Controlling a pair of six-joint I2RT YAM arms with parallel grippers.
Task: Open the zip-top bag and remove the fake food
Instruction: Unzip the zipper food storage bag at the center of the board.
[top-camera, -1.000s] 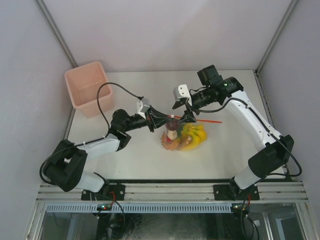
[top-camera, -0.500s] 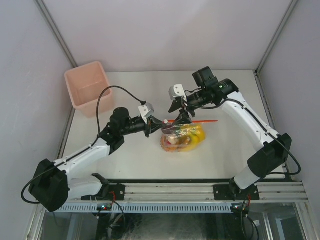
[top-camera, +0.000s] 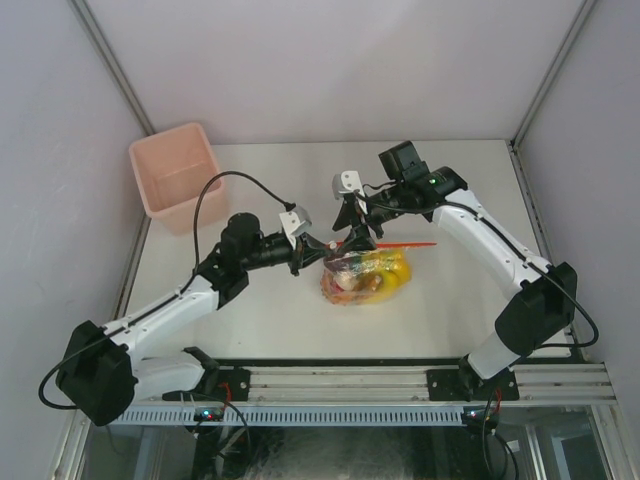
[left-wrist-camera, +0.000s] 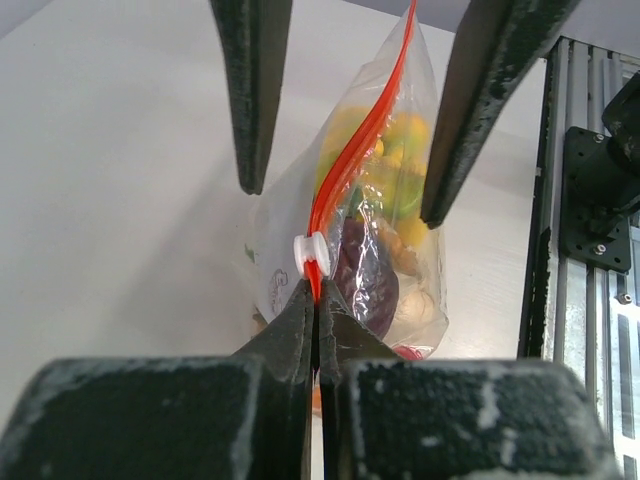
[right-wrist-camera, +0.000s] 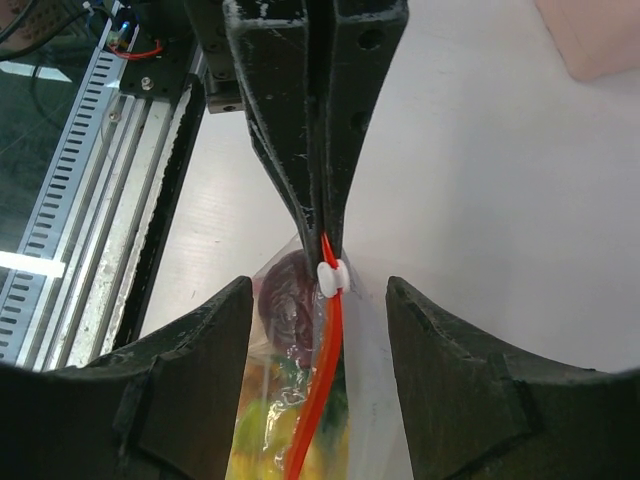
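The clear plastic zip-top bag (top-camera: 365, 278) sits mid-table, right of and nearer than the pink square bin (top-camera: 172, 175). Its red-orange zip strip (left-wrist-camera: 352, 160) forms the long axis, running away from the bin. The left gripper (left-wrist-camera: 315, 310) is clamped on the strip's bin-side end. The right gripper (right-wrist-camera: 318, 295) stands spread, straddling the white slider (right-wrist-camera: 331, 275). Yellow and purple fake food (left-wrist-camera: 365, 280) fills the bag. Bare white tabletop (top-camera: 450, 200) surrounds it.

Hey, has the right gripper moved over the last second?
Yes. In the top view the right gripper has shifted left, toward the pink bin, which stayed put. Its open jaws straddle the zip-top bag.
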